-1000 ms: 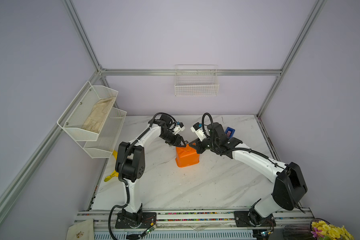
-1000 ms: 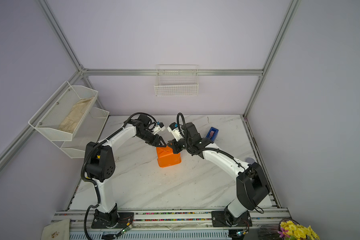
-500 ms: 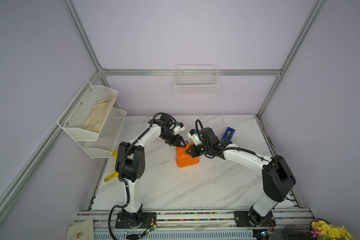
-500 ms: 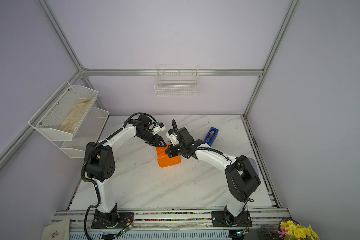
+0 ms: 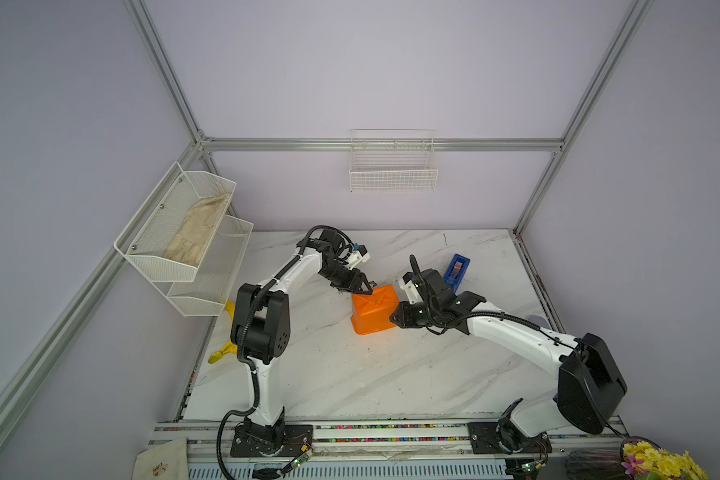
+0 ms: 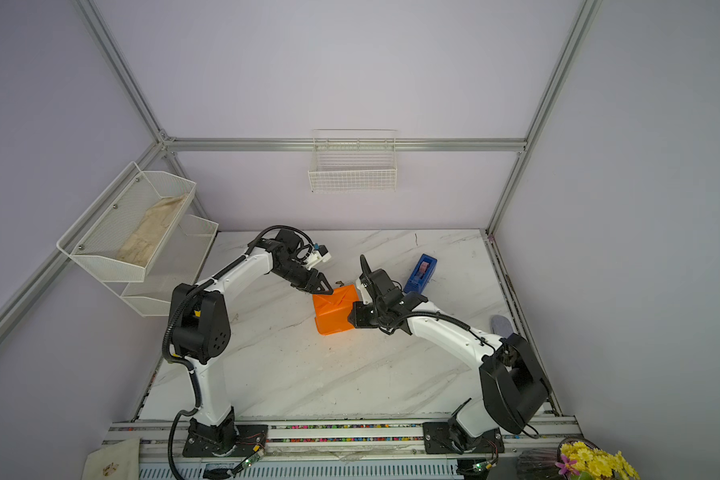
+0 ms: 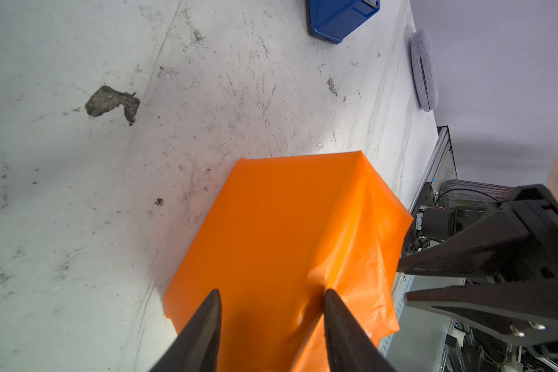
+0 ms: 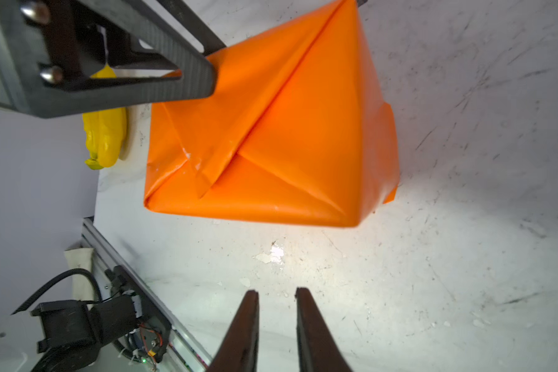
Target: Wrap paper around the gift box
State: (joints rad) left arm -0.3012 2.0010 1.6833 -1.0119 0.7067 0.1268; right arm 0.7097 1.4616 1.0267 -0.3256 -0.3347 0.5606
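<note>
**A:** Which step are you working on?
**B:** Looks like closing the end flaps. The paper (image 5: 373,309) is hiding the gift box entirely, mid-table toward the far edge. The left gripper (image 7: 272,293), jaws half apart, is pressing on top. The right gripper (image 8: 276,290), narrowly parted and empty, is hovering beside the folded side.
**A:** Next?
**B:** You're probably needing tape from the dispenser (image 5: 456,270) while keeping the flaps pinned.
</note>
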